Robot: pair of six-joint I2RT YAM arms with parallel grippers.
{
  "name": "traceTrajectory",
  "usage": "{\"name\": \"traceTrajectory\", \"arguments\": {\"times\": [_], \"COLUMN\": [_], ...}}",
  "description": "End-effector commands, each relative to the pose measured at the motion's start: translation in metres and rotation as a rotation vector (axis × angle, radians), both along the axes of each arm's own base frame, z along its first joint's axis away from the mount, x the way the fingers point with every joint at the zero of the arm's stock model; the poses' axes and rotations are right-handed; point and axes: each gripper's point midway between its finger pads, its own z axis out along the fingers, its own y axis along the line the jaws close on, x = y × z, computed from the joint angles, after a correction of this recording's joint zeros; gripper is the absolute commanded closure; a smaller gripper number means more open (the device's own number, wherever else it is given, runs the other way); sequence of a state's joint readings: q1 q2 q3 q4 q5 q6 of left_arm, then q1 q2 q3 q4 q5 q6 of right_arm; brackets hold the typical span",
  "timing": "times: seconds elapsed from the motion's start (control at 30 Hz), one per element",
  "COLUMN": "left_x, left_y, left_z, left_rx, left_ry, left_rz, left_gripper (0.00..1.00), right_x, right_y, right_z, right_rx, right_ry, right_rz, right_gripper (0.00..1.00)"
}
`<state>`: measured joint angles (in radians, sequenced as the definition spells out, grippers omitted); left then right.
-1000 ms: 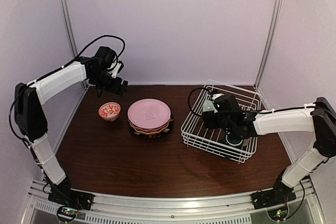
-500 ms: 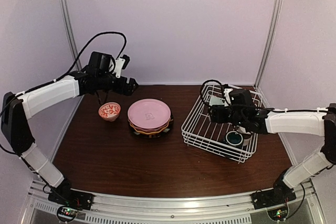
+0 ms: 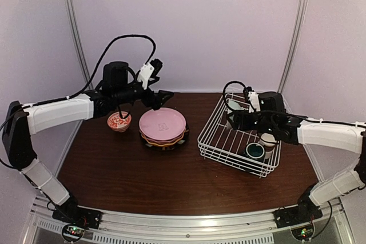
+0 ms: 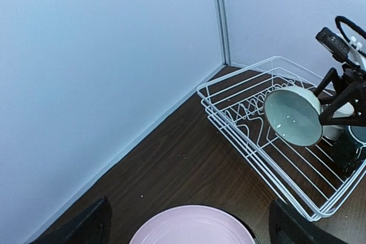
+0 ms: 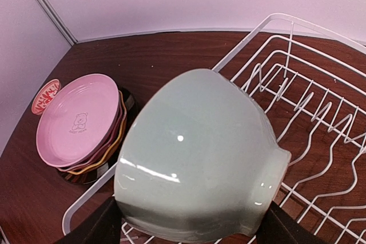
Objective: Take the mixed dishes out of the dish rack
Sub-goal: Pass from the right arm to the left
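Pale green bowl (image 5: 200, 152), clamped in the right hand (image 5: 191, 227) over the dish rack (image 5: 251, 32) at right, may slip by its glossy wall; left hand (image 4: 189, 230) is spread, empty.

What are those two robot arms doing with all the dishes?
They are emptying a white dish rack. The right gripper holds a green bowl, tipped on its side, over the rack. The left gripper is open and empty, hovering over the stack of plates with a pink one on top. A small red bowl sits on the table beside the stack. Two cups are still in the rack.
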<state>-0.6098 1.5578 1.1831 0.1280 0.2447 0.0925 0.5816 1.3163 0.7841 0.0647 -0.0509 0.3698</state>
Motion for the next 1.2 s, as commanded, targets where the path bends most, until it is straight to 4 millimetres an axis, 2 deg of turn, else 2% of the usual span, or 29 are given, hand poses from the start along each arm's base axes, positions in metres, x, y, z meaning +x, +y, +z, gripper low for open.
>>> {"name": "traceTrajectory", "arguments": {"times": [0.0,0.27,0.43,0.63,0.73,0.87,1.17], "left_x": [-0.012,-0.029,-0.043,-0.053,-0.06,-0.067,-0.078], "left_y": [-0.034,-0.088,-0.117,-0.139,-0.151,-0.165,-0.179], "left_z": [0.006,-0.014,-0.015,-0.018,-0.015,-0.021,-0.027], "left_rx": [0.03,0.151,0.215,0.252,0.245,0.282,0.31], "left_ry": [-0.187,-0.35,-0.484,-0.59,-0.624,-0.672,-0.725], "left_rz": [-0.172,-0.359,-0.437,-0.493,-0.531,-0.565,-0.602], "left_gripper": [0.03,0.03,0.03,0.09,0.16,0.31,0.56], "right_x": [-0.004,-0.02,-0.027,-0.033,-0.037,-0.042,-0.056], "right_y": [0.01,0.025,0.034,0.042,0.047,0.053,0.065], "right_z": [0.049,0.058,0.06,0.063,0.063,0.063,0.066], "right_rx": [0.075,0.088,0.082,0.089,0.095,0.11,0.151], "right_ry": [-0.108,-0.104,-0.088,-0.073,-0.061,-0.046,-0.02], "right_rz": [0.076,0.209,0.284,0.345,0.379,0.425,0.521], "right_gripper": [0.45,0.46,0.46,0.46,0.46,0.46,0.46]}}
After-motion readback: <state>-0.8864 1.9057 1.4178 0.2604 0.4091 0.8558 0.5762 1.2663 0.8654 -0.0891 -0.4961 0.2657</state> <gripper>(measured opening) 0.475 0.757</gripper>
